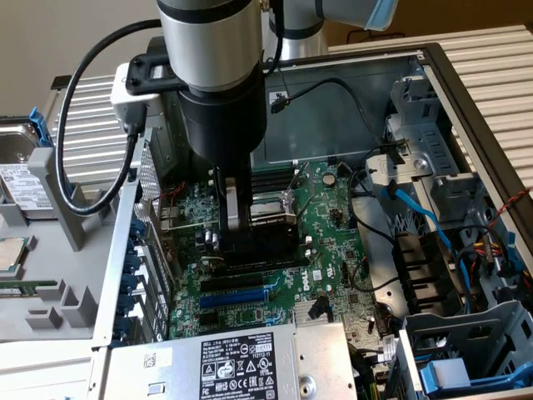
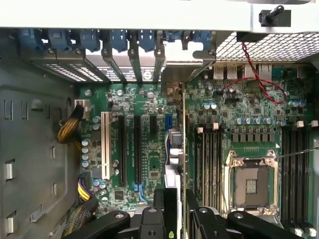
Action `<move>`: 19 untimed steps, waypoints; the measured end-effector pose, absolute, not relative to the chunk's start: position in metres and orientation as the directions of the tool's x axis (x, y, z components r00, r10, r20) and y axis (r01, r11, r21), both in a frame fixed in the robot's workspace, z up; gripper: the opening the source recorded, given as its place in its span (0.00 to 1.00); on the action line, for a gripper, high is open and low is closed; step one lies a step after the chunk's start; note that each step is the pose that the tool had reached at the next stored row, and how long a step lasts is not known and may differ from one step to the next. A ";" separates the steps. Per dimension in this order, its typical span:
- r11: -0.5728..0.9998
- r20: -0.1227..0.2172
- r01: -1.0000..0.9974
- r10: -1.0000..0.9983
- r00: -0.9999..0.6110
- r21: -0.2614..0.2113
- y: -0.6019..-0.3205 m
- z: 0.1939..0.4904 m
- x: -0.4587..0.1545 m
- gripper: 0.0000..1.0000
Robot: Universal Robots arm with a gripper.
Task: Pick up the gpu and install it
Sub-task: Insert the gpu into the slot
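end effector (image 2: 178, 206): clamped on the gpu (image 2: 183, 129), which is held edge-on between the fingers
gpu spot: held just over the motherboard (image 1: 333, 217) slots, with the blue slot (image 1: 237, 296) at roughly 6 o'clock in the exterior view
risk: the slot could get chipped or the bracket snagged if the card is pushed down tilted or off-line
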State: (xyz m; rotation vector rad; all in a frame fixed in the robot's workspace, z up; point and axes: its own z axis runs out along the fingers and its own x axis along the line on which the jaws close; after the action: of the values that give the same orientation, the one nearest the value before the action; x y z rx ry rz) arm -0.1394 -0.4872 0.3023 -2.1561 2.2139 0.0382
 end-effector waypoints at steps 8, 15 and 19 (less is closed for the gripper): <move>0.027 -0.053 -0.999 -0.998 -0.026 -0.018 -0.487 0.295 -0.143 0.27; 0.027 -0.049 -0.999 -0.998 -0.026 -0.018 -0.486 0.291 -0.146 0.27; 0.027 -0.045 -0.999 -0.999 -0.026 -0.018 -0.484 0.289 -0.147 0.27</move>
State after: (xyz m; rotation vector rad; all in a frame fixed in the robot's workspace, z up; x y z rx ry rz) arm -0.1472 -0.4836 0.2885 -2.1604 2.2184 0.0284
